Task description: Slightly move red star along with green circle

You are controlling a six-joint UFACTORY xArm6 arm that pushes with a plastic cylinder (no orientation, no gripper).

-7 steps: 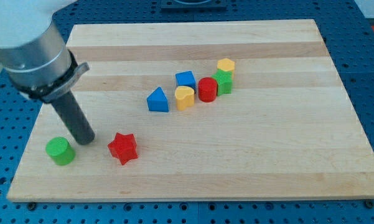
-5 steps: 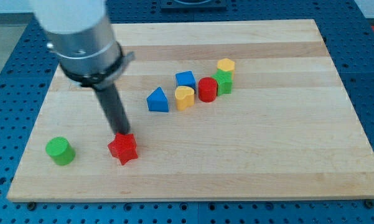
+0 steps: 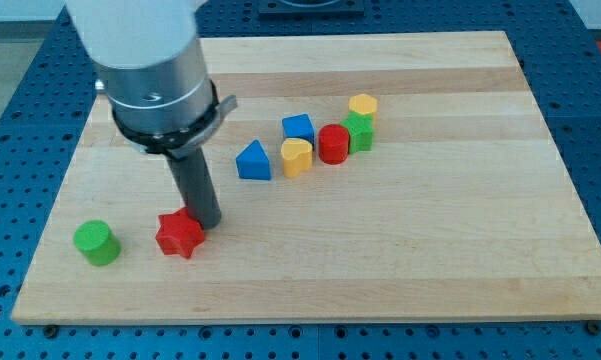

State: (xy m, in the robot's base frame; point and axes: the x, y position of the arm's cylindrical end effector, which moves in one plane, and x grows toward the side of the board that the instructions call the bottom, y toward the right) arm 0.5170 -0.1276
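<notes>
Red star (image 3: pixel 179 235) lies at the table's (image 3: pixel 460 260) lower left, my tip (image 3: pixel 207 222) touching its right side. Green circle (image 3: pixel 96 243) sits apart to the view's left. No end effector fitted; state not applicable

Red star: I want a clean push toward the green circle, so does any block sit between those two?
No. Bare board separates the red star from the green circle. My tip touches the star's right side.
</notes>
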